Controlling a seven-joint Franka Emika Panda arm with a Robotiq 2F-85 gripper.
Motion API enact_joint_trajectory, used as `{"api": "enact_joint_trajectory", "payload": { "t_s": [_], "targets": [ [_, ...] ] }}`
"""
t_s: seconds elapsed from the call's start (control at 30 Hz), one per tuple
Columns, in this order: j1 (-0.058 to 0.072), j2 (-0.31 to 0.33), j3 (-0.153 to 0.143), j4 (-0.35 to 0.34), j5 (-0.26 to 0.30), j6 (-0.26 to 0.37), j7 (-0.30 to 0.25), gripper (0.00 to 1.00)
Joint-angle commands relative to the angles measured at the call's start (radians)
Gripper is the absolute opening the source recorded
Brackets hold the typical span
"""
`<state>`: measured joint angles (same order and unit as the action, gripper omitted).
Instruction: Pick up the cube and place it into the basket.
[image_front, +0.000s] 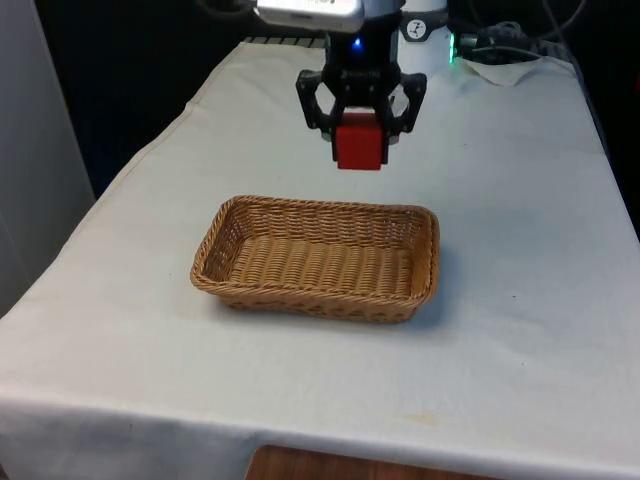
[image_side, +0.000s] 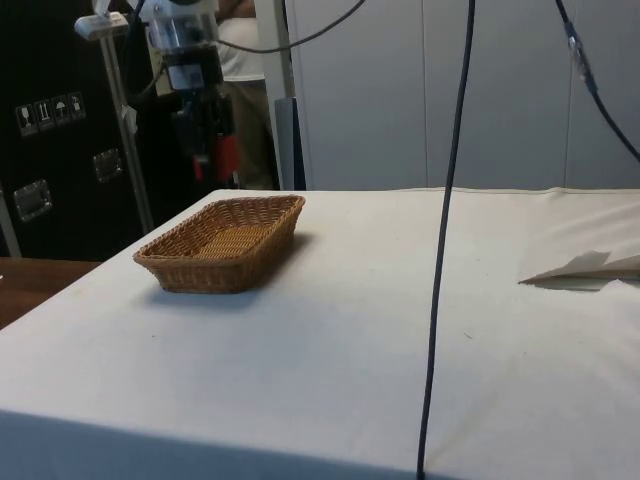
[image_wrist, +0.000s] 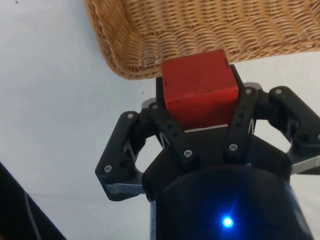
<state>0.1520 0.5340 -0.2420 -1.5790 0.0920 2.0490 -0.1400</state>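
red cube (image_front: 358, 142) clamped in tool (image_front: 359, 135) above wicker basket's (image_front: 210, 245) far rim.

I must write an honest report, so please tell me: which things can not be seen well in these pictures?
- The red cube: its sides are covered by the gripper in the front view; in the side view it is a small red sliver.
- The basket: cut off by the picture's edge in the wrist view.
- Whether the cube is already over the basket's rim or short of it: the front and side views do not settle it.
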Motion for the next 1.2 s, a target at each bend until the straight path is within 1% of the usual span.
{"api": "enact_joint_trajectory", "payload": {
  "t_s": [0.0, 0.07, 0.1, 0.13, 0.17, 0.37, 0.4, 0.43, 0.6, 0.63, 0.7, 0.73, 0.77, 0.9, 0.97, 1.0, 1.03, 1.17],
  "targets": [
    [-0.005, 0.011, 0.002, 0.009, 0.006, 0.001, -0.005, 0.03],
    [-0.006, 0.021, 0.000, 0.018, 0.006, 0.002, -0.006, 0.03],
    [-0.001, 0.018, -0.004, 0.015, 0.000, 0.000, -0.001, 0.03],
    [-0.007, 0.030, -0.002, 0.024, 0.007, 0.003, -0.008, 0.03],
    [-0.008, 0.034, -0.003, 0.027, 0.007, 0.005, -0.009, 0.03],
    [-0.010, 0.052, -0.009, 0.026, 0.006, 0.022, -0.014, 0.03],
    [-0.006, 0.049, -0.011, 0.028, 0.000, 0.011, -0.008, 0.03],
    [-0.010, 0.058, -0.010, 0.023, 0.005, 0.035, -0.014, 0.03],
    [-0.007, 0.067, -0.013, 0.006, 0.003, 0.078, -0.010, 0.03],
    [-0.006, 0.071, -0.013, -0.003, 0.002, 0.100, -0.009, 0.03],
    [-0.005, 0.073, -0.014, -0.013, 0.001, 0.120, -0.007, 0.03],
    [-0.006, 0.072, -0.014, -0.009, 0.000, 0.102, -0.009, 0.03],
    [-0.004, 0.074, -0.014, -0.019, 0.001, 0.132, -0.007, 0.03],
    [-0.003, 0.080, -0.014, -0.037, 0.001, 0.171, -0.005, 0.03],
    [-0.005, 0.088, -0.013, -0.042, 0.003, 0.189, -0.007, 0.03],
    [-0.004, 0.086, -0.014, -0.041, 0.000, 0.179, -0.007, 0.03],
    [-0.006, 0.091, -0.013, -0.042, 0.003, 0.192, -0.008, 0.03],
    [-0.010, 0.106, -0.013, -0.038, 0.006, 0.198, -0.012, 0.03]
  ]
}}
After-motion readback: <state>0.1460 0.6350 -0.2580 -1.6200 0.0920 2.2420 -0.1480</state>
